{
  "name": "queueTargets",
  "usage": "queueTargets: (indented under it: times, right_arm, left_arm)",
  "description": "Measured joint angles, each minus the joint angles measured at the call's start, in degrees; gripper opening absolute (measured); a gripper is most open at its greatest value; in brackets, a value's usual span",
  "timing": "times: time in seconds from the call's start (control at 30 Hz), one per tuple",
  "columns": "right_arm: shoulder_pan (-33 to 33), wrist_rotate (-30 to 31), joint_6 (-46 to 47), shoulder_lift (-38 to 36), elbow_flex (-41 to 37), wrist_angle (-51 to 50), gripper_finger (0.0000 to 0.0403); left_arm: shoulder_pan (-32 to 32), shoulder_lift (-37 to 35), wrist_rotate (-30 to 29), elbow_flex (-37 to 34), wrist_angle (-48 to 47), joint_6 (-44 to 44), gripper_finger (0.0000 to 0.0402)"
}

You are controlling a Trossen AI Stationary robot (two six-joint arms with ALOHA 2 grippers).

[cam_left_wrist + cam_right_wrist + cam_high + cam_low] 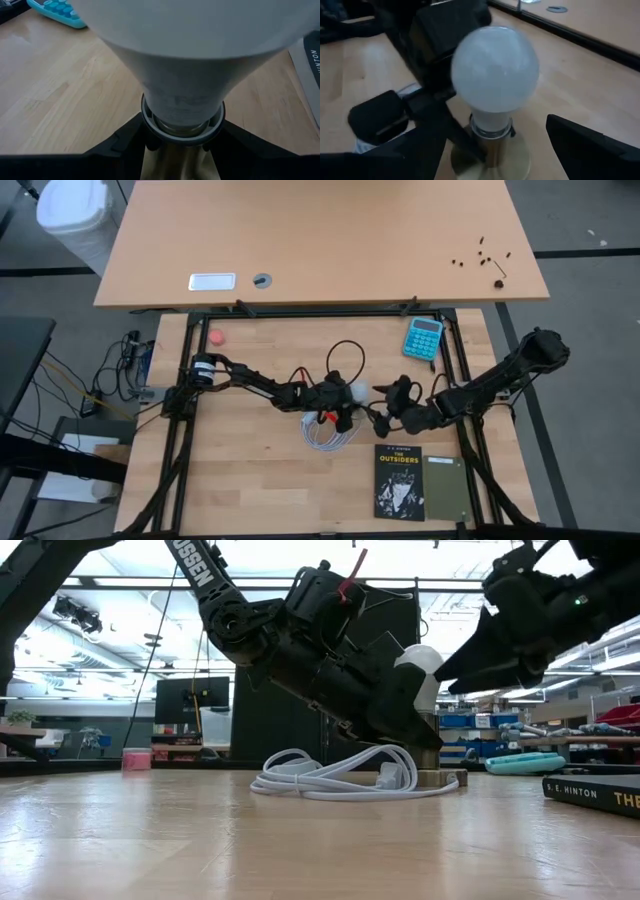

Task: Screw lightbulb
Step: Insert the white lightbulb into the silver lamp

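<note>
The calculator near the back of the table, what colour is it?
The calculator is light blue with paler keys, shown best in the high view.

book [399, 480] cover "THE OUTSIDERS", spine "S. E. HINTON"

Counts, tabletop & rig: 1 lightbulb [494, 70], white, sitting in 1 brass-coloured socket [492, 152]; 1 coiled white cable [335, 778]; 1 blue calculator [423, 337]; 1 book [399, 481] w/ black cover; 1 olive-green flat item [448, 488] just beside the book, can't tell what; 1 small pink object [216, 337] nr the left arm's base; 2 arms, so 2 grippers: left gripper [345, 392], right gripper [392, 395]
</note>
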Motion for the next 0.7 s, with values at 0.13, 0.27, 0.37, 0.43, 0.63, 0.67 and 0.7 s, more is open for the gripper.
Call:
queueTargets:
  times: [0.13,0.27,0.37,0.43,0.63,0.67,0.7]
  right_arm:
    - [-0.42,0.35,-0.77,0.0,-0.35,0.61,0.0346]
    - [-1.96,-4.08,-4.23,0.0,-0.33,1.94,0.0346]
    - [-4.93,-9.57,-5.75,0.03,-0.32,1.14,0.0346]
    - [-6.41,-11.36,-7.6,0.04,-0.32,1.71,0.0346]
    - [-10.3,-17.38,-14.67,0.04,-0.32,5.92,0.0346]
    - [-10.91,-18.62,-15.52,0.04,-0.32,6.27,0.0346]
    - [-11.46,-19.83,-16.59,0.04,-0.32,6.47,0.0346]
  left_arm:
    - [0.0,0.0,0.0,0.0,0.01,0.0,0.0193]
    - [0.0,0.0,0.02,-0.02,0.02,0.0,0.0193]
    - [0.0,0.0,0.02,0.0,0.02,-0.01,0.0193]
    - [0.0,0.0,0.03,-0.02,0.02,-0.02,0.0193]
    - [0.0,0.0,0.07,-0.01,0.02,-0.02,0.0193]
    - [0.0,0.0,0.07,-0.02,0.02,-0.02,0.0193]
    - [0.0,0.0,0.07,0.0,0.02,-0.02,0.0193]
